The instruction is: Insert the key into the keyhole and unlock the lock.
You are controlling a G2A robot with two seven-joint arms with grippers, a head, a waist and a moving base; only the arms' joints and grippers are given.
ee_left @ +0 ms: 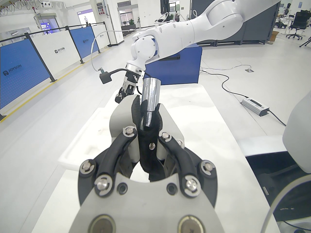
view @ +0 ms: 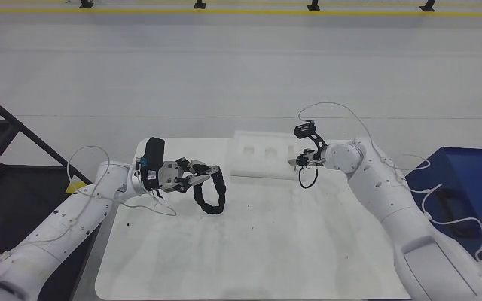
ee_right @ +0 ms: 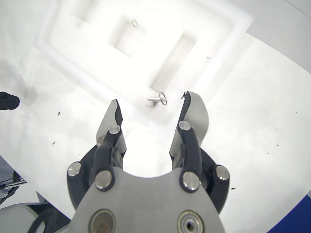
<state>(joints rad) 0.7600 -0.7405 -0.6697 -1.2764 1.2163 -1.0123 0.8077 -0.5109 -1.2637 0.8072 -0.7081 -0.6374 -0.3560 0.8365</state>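
**Spotter:** Where you look down from above, the white table (view: 248, 248) takes up most of your view, and the white foam tray (view: 263, 154) sits at its far edge.

**Operator's mate:** And the lock?

**Spotter:** You have it on your left side. The left gripper (ee_left: 145, 115) is clamped on the lock (ee_left: 150, 98), fingers pressed against its black sleeve, and the chrome barrel sticks out past the fingertips. From the top, its black cable curls in a loop just beyond that gripper.

**Operator's mate:** What is the other arm doing?

**Spotter:** Your right gripper (ee_right: 151, 103) hangs over the tray's right end with its fingers spread wide and nothing between them.

**Operator's mate:** Where is the key?

**Spotter:** The key (ee_right: 158, 98) lies flat on the tray's border, just beside the end of the long slot (ee_right: 175, 61), in line with the gap between those fingers. You will also see a small loose ring (ee_right: 134, 23) by the middle recess, well apart from the key.
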